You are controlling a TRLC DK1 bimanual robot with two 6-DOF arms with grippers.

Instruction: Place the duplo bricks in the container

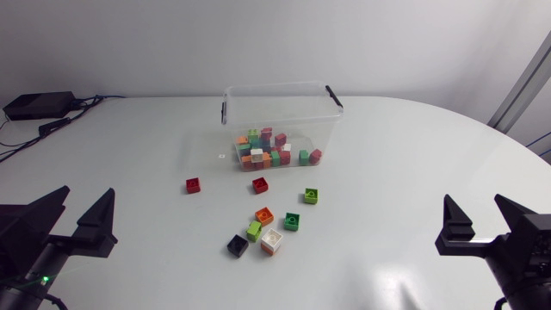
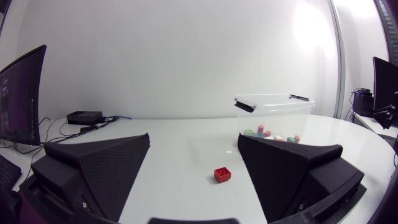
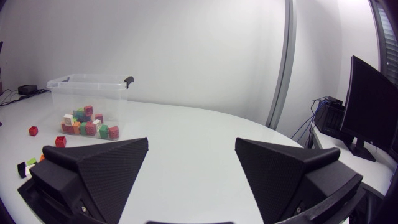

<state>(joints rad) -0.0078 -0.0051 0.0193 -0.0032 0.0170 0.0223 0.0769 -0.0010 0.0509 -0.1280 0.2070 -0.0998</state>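
A clear plastic container [image 1: 277,91] stands at the middle back of the table with several coloured bricks piled inside. Loose duplo bricks lie in front of it: a red one [image 1: 192,185], another red one [image 1: 260,184], two green ones [image 1: 310,195] [image 1: 292,221], an orange [image 1: 264,216], a lime [image 1: 254,230], a white [image 1: 272,242] and a black [image 1: 237,245]. My left gripper [image 1: 83,207] is open and empty at the near left. In its wrist view [image 2: 194,140] a red brick [image 2: 222,175] lies ahead between the fingers. My right gripper [image 1: 475,211] [image 3: 191,142] is open and empty at the near right.
Black boxes and cables [image 1: 39,108] sit at the table's back left corner. The container has black clip handles [image 1: 333,95] on its ends. In the right wrist view the container [image 3: 87,79] stands far off beside the gripper's left finger, with red bricks [image 3: 60,141] in front of it.
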